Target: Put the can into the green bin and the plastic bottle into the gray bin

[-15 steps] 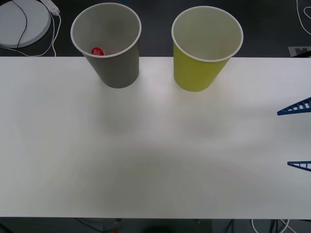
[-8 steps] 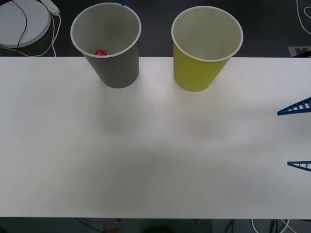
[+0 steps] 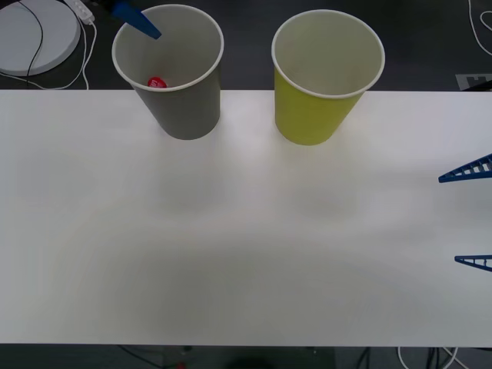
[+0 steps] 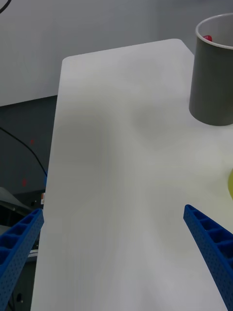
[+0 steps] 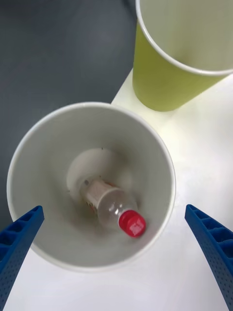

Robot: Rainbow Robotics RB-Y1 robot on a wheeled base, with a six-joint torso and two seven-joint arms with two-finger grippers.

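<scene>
- Left end effector (image 5: 116, 252): fingers spread wide, holding nothing. Positioned directly above the gray bin (image 3: 178, 108). One blue finger (image 3: 134, 19) has entered the front view over the bin's far-left rim; 0.5 s ago it was absent.
- Right end effector (image 3: 469, 219): open, empty, parked at the right edge of the bench (image 3: 246, 231). No change vs. earlier frames.
- Plastic bottle (image 5: 112, 208): lying tilted on the gray bin's floor, red cap toward the wall. Cap position varies slightly across the last second, so the bottle was prob. settling.
- Judgement: bottle step complete; the left arm appears to be repositioning over the bin after release.
- Green bin (image 3: 327, 77): upright beside the gray bin, not touching. Its inside is hidden low down in the views, so can status can't be confirmed.
- Count: bins x2 (1 gray, 1 green); bottles x1; cans x0 visible; end effectors x2.
</scene>
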